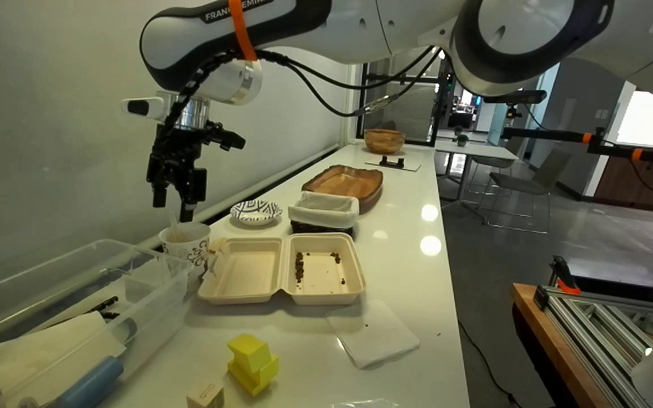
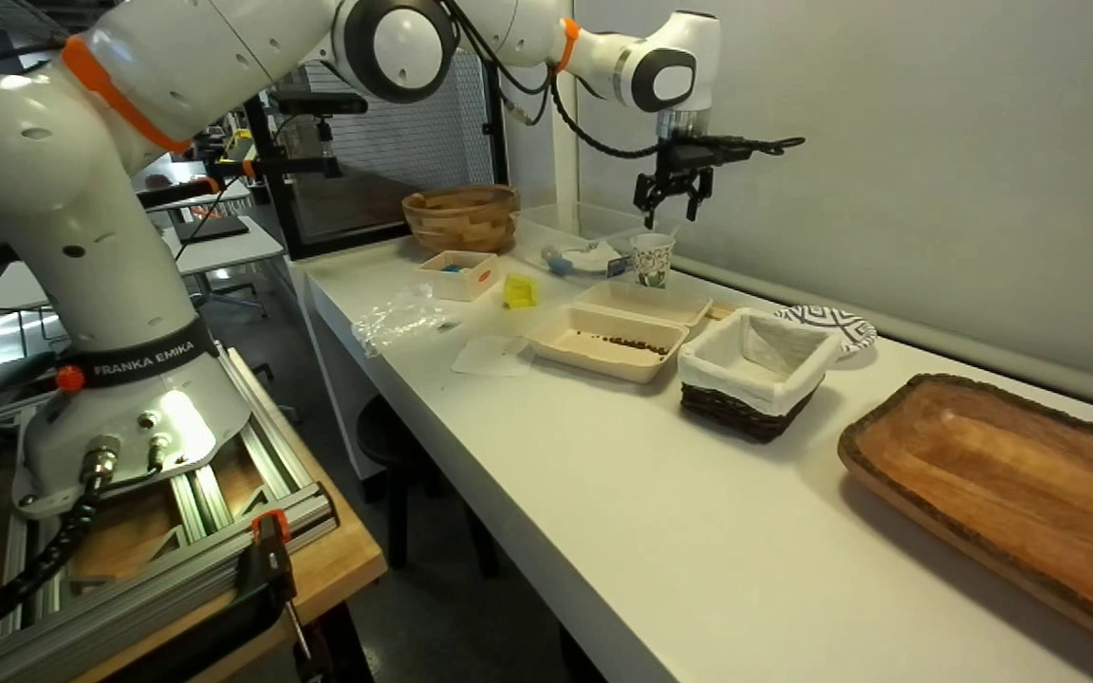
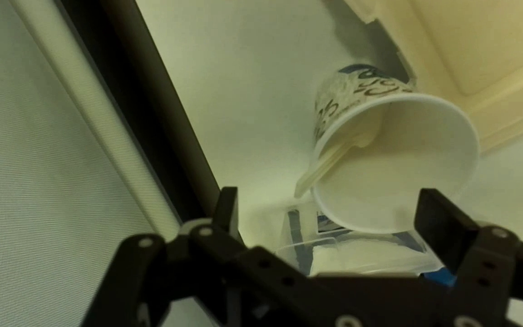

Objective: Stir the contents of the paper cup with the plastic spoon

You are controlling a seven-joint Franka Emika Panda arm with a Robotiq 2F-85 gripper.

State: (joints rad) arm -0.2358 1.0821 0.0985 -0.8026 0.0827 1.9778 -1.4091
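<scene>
both exterior views along counter [image 1: 397, 266], opposite ways; wrist view downward, near paper cup [image 3: 418, 141]

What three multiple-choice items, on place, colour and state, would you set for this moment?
1. Where is the plastic spoon?
A in the lined basket
B in the paper cup
C on the wooden tray

2. What colour is the stepped block?
A yellow
B blue
C red

3. How is the tool?
A shut on the plastic spoon
B shut, holding nothing
C open, holding nothing

1 B: the wrist view shows its bowl end inside and its handle crossing the rim.
2 A: yellow in both exterior views.
3 C: the wrist view shows its jaws wide apart, gripping nothing.
</scene>
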